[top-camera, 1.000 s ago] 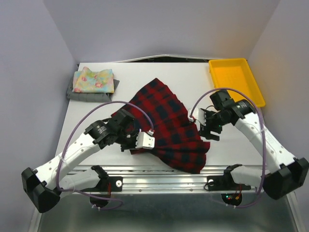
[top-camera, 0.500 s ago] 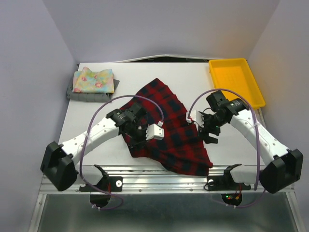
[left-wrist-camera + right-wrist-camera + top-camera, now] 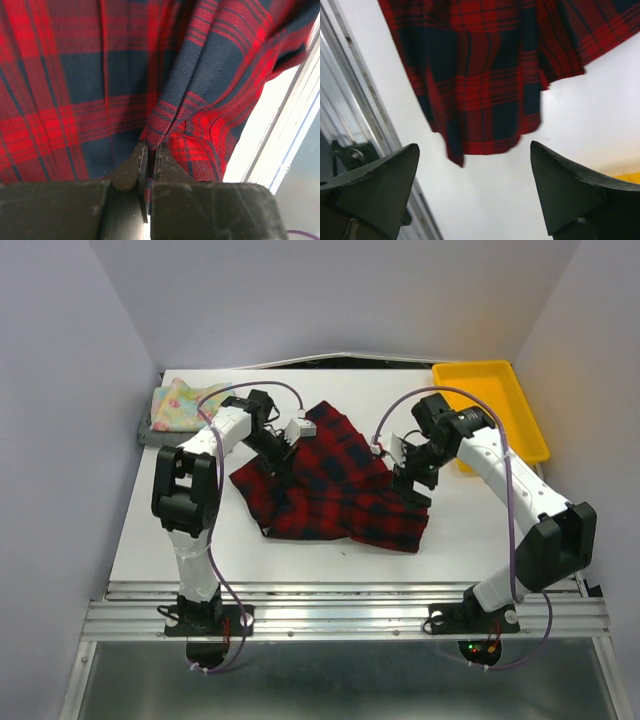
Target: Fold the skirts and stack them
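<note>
The red-and-dark plaid skirt [image 3: 335, 495] lies crumpled and partly doubled over in the middle of the table. My left gripper [image 3: 287, 452] is over its far left part, shut on a fold of the plaid skirt [image 3: 100, 75] that is pinched between the jaws of the left gripper [image 3: 150, 150]. My right gripper [image 3: 413, 483] hangs open above the skirt's right edge. In the right wrist view the plaid hem [image 3: 480, 75] lies flat on the table beyond the wide-apart jaws of the right gripper [image 3: 473, 146], which hold nothing. The floral skirt [image 3: 187, 405] lies folded on the grey skirt [image 3: 150, 433] at the far left corner.
A yellow plastic tray [image 3: 490, 400] stands at the far right corner, close behind the right arm. The white table [image 3: 200, 530] ends in a metal rail along the near edge. Purple walls close in on both sides.
My left arm swung from the near edge toward the back, carrying the skirt's near part over itself. The right gripper opened wider and drew back a little.
</note>
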{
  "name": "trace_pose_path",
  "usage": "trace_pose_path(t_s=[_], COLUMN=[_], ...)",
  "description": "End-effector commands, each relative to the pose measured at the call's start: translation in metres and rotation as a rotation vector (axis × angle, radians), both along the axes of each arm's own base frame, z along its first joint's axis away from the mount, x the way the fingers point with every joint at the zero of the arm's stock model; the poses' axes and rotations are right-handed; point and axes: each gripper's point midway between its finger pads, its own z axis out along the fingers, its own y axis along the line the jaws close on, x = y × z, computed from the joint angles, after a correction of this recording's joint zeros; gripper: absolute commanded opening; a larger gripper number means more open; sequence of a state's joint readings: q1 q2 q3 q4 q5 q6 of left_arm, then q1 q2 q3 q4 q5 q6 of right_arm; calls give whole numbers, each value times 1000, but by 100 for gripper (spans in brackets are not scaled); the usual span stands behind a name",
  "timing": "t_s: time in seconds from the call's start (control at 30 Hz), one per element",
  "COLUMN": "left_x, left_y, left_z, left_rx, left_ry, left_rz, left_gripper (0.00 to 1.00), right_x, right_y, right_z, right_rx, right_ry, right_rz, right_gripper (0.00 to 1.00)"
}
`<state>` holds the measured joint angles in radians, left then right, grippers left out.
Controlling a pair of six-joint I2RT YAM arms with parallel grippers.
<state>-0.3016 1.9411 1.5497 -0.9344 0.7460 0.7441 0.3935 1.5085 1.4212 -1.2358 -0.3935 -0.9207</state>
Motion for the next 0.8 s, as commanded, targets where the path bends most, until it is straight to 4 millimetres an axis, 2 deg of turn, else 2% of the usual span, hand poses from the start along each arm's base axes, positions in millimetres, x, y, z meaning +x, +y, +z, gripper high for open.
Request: trace_pose_path(t_s=[0.0,0.07,0.2,0.23,0.3,0.33,0.47,0.53,0.63,0.67,0.73,0.77], left_x=[-14,-19,-26,-28,-36,-38,-58,-63,-74,-79,-86,-88], left_y=[-1,1,5,6,8,11,16,16,14,15,15,16], left_z=[20,17,19,27,26,34,36,48,53,49,49,45], left_rx=[-34,-28,-22,-25,-13,0,15,13,22,30,32,36], left_ry=[32,36,-20,-67,-107,-155,-202,-267,-322,-316,-310,-300], left_rz=[-28,-37,-61,-80,-102,-103,-108,-106,-103,-106,-94,-88], left_gripper=[0,0,0,0,0,0,0,0,0,0,0,0], right_x=[-20,-15,18,22,27,29,23,10,-3,-6,-11,-11], right_y=[15,17,17,17,16,18,21,22,20,19,18,17], right_z=[-7,-15,-40,-44,-56,-59,-69,-75,-88,-91,-98,-100], right_rx=[58,58,30,25,12,16,30,30,8,4,-2,-5], right_ry=[202,199,85,74,67,69,102,133,133,131,122,119], right_rz=[-42,-62,-97,-99,-74,-67,19,55,109,117,151,156], right_gripper=[100,100,100,100,100,100,100,100,100,98,87,67])
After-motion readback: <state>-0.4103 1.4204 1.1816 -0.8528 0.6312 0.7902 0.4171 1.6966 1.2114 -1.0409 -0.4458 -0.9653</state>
